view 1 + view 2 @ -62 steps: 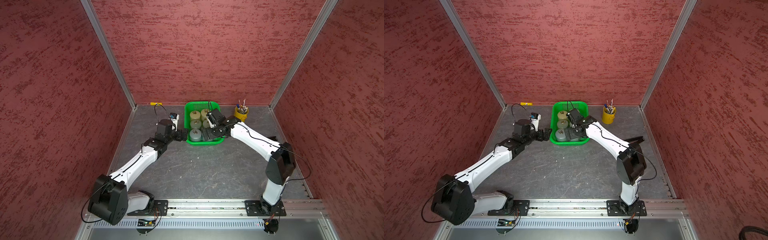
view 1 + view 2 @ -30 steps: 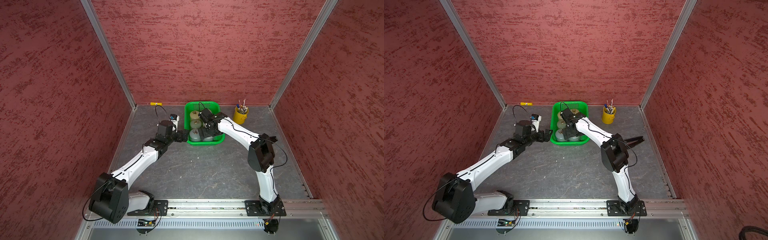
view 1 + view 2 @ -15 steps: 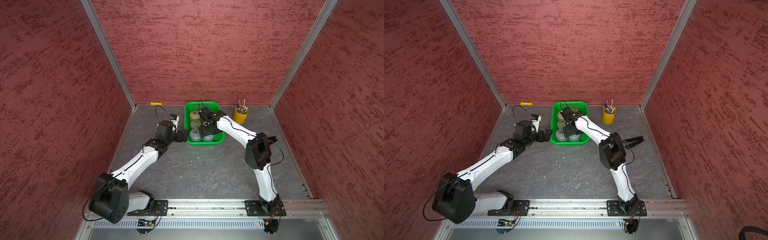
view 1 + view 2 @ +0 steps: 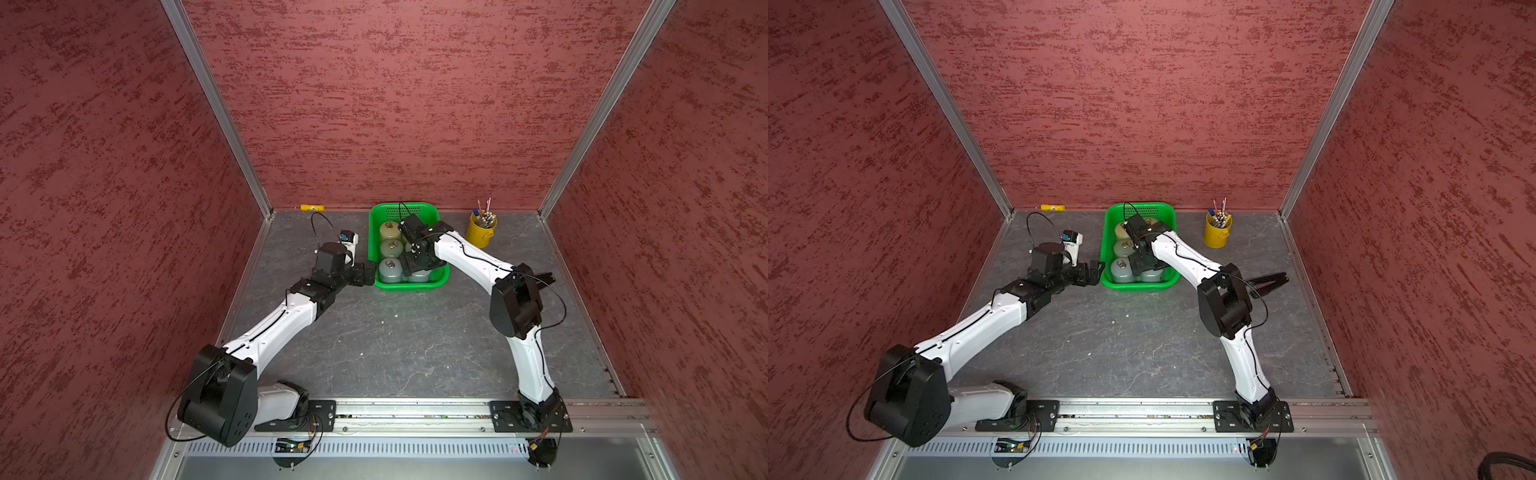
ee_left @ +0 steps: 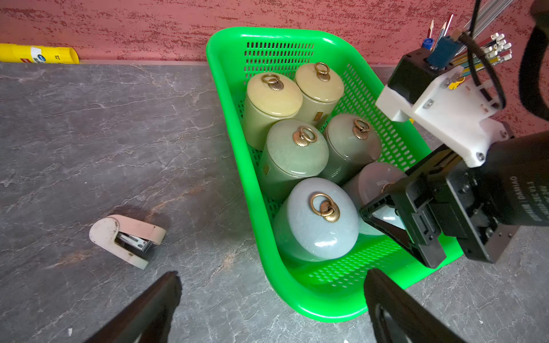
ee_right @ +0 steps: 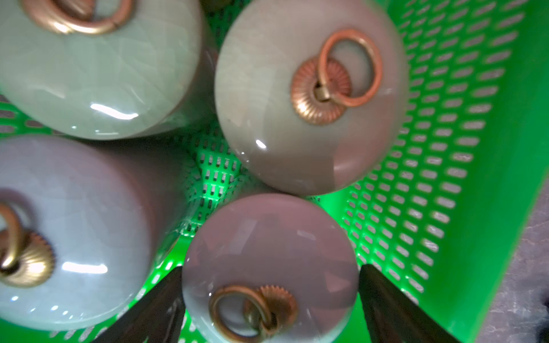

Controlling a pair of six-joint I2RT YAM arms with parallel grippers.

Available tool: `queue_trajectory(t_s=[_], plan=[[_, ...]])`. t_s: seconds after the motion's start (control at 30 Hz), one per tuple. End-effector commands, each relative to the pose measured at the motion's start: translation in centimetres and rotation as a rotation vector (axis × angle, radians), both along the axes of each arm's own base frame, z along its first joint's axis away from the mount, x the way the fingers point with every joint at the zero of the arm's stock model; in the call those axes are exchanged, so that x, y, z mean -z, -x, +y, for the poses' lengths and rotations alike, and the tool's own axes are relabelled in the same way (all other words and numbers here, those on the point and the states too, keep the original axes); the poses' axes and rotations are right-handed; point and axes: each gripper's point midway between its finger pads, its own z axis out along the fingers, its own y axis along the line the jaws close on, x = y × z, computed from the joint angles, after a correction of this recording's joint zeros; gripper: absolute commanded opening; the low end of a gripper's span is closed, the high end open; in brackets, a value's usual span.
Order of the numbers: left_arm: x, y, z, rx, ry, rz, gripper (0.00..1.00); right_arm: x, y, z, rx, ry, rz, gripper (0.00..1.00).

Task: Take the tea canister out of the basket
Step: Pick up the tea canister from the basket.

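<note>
The bright green basket (image 4: 409, 286) (image 4: 1142, 287) (image 5: 297, 297) stands at the back of the table and holds several lidded tea canisters with brass ring knobs. My right gripper (image 4: 415, 266) (image 4: 1142, 262) (image 6: 269, 270) reaches down into it. Its open jaws straddle the lid of the front right canister (image 6: 267, 243) (image 5: 374, 181), a grey-pink one still standing in the basket, with one finger close on each side. My left gripper (image 4: 368, 272) (image 4: 1096, 270) (image 5: 271, 276) hangs open at the basket's front left corner and holds nothing. Nearest it is a pale blue canister (image 5: 318, 219).
A small yellow bucket (image 4: 481, 235) (image 4: 1217, 235) of pens stands to the right of the basket. A beige stapler (image 5: 127, 237) lies on the table left of the basket. A yellow tube (image 4: 311, 207) (image 5: 38, 53) rests against the back wall. A black tool (image 4: 1266, 282) lies at the right.
My right arm has folded its elbow inward and brought its gripper down over the front right canister. The left arm has stayed where it was.
</note>
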Motion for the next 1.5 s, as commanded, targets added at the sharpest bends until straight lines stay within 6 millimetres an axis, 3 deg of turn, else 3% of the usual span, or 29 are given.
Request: queue_trajectory(t_s=[0.0, 0.43, 0.9, 1.07, 1.2, 1.27, 1.33, 1.47], plan=[[0.4, 0.1, 0.0, -0.001, 0.0, 0.006, 1.0, 0.5, -0.5, -0.9, 0.009, 0.032, -0.005, 0.91], [0.2, 0.2, 0.1, -0.005, 0.0, 0.005, 1.0, 1.3, -0.2, -0.4, 0.003, 0.0, 0.022, 0.84], [0.2, 0.2, -0.1, 0.003, 0.008, 0.009, 1.0, 2.0, -0.2, -0.3, 0.009, -0.009, 0.034, 0.91], [0.1, 0.2, 0.0, -0.002, 0.004, 0.003, 1.0, 2.0, -0.2, -0.1, 0.011, -0.019, 0.033, 0.8], [0.1, 0.1, 0.0, -0.001, 0.006, 0.004, 1.0, 1.8, -0.2, -0.1, 0.009, -0.021, 0.035, 0.62], [0.1, 0.1, -0.1, 0.002, 0.008, 0.005, 1.0, 1.5, -0.2, -0.2, 0.009, -0.018, 0.03, 0.61], [0.0, 0.1, -0.1, 0.002, 0.008, 0.003, 1.0, 1.0, -0.2, -0.3, 0.007, -0.017, 0.019, 0.6], [-0.2, 0.0, -0.3, 0.006, 0.014, 0.0, 1.0, -2.1, -0.4, -0.4, 0.002, -0.043, -0.038, 0.52]])
